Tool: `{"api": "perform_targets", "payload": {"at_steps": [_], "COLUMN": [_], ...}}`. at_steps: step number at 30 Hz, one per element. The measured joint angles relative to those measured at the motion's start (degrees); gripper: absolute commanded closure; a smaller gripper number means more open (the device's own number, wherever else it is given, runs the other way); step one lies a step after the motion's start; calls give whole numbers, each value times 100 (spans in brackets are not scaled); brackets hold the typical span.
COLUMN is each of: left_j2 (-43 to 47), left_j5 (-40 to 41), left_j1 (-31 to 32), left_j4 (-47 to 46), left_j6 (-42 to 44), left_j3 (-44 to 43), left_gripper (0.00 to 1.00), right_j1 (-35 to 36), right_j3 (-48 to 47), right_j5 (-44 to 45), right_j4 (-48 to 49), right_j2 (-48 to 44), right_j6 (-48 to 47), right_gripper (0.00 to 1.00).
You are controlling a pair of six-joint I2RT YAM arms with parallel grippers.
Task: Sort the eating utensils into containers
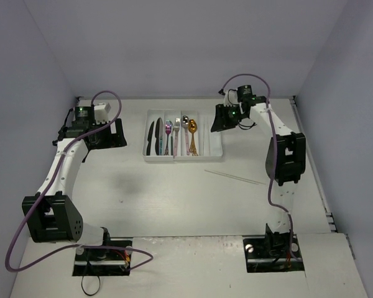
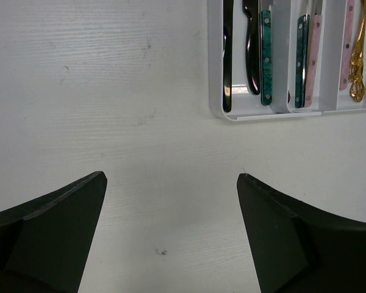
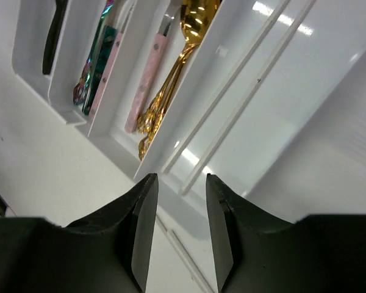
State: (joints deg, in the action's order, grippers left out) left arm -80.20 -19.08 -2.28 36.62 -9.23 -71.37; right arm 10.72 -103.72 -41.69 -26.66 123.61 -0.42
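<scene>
The white cutlery tray (image 1: 215, 155) lies at the table's far middle. Its compartments hold black knives (image 1: 151, 138), a teal knife (image 1: 159, 139), a pink-handled fork (image 1: 176, 139) and a gold spoon (image 1: 192, 136). My right gripper (image 1: 225, 119) hovers at the tray's right end. In the right wrist view the right gripper (image 3: 182, 183) is open and empty, just above two pale chopsticks (image 3: 227, 86) lying in the tray's (image 3: 305, 91) rightmost compartment. My left gripper (image 2: 171, 183) stands wide open over bare table, left of the tray (image 2: 274, 115).
Two thin pale chopsticks lie loose on the table in front of the tray's right corner; the right wrist view shows thin sticks (image 3: 183, 253) under the jaws. Grey walls close the table at the back and sides.
</scene>
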Motion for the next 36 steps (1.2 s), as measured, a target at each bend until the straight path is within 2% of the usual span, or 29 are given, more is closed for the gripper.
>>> {"api": "perform_targets", "payload": {"at_steps": [2,5,8,11,14,16,24,36], "left_j2": [-43,-130,-234,-315,-337,-337,-286,-23], "left_j5": [-28,-71,-143,-216,-253,-264,-307,-314], "left_j1": [0,0,0,0,0,2,2,0], "left_j4": [-8,-21,-50,-65,-66,-70,-89,-87], "left_j6": [0,-12,-46,-79,-90,-91,-87,-79], "left_j3": [-52,-113,-138,-140,-150,-171,-197,-195], "left_gripper": [13,13,13,13,13,13,13,13], "right_j1": [-44,156,932,1993,2628,2697,2632,2569], "right_j3": [70,764,1593,2072,2371,2449,2223,1829], "right_j5": [127,690,1331,1779,2052,2207,2520,2538], "right_j4": [-195,-356,-653,-839,-1006,-1102,-1140,-1062], "right_j2": [-485,-1589,-2671,-3041,-2879,-2653,-1584,-893], "right_j6": [-700,-2014,-3243,-4058,-4497,-4613,-4698,-4571], "right_gripper": [72,75,75,73,72,70,63,60]}}
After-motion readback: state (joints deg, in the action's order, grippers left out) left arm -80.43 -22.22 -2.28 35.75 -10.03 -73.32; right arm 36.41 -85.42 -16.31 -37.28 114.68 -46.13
